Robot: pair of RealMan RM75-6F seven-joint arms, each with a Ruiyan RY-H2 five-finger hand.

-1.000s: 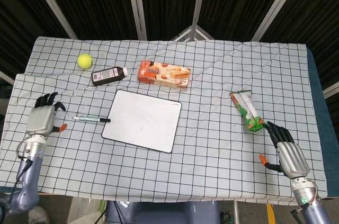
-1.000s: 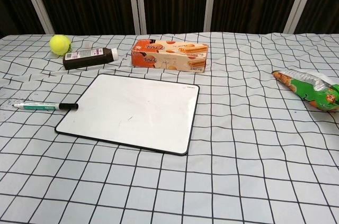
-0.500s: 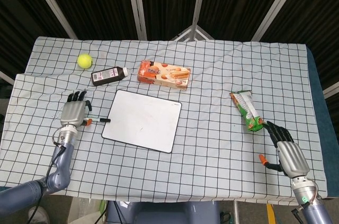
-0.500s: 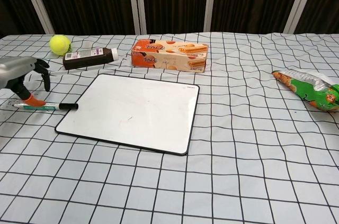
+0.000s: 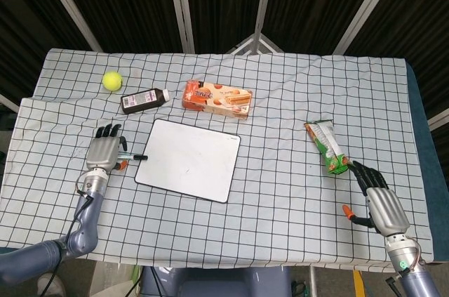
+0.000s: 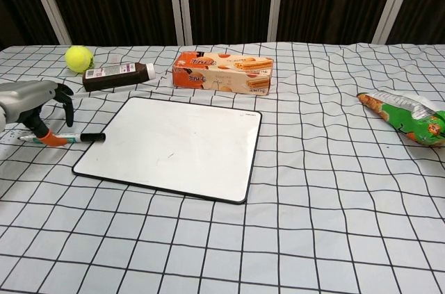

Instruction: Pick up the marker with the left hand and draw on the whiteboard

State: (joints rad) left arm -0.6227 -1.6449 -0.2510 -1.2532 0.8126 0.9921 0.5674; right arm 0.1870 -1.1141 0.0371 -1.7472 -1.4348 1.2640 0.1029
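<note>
The marker (image 6: 82, 138), green-barrelled with a black cap, lies on the checked cloth just left of the whiteboard (image 6: 170, 147), its cap pointing at the board's left edge. My left hand (image 6: 31, 103) is lowered over the marker's barrel with its fingers spread, and the orange thumb tip touches the barrel. In the head view the left hand (image 5: 105, 149) covers most of the marker (image 5: 139, 158), leaving only the cap and a short stretch of barrel showing beside the whiteboard (image 5: 189, 159). My right hand (image 5: 379, 202) rests open near the front right table edge, holding nothing.
A tennis ball (image 5: 111, 81), a brown bottle (image 5: 144, 100) lying on its side and an orange biscuit box (image 5: 217, 98) sit behind the whiteboard. A green snack bag (image 5: 327, 146) lies at the right, just beyond my right hand.
My left hand moved right from the table's left edge and came down over the marker. The marker's cap end shifted slightly towards the board. The right hand stayed put.
</note>
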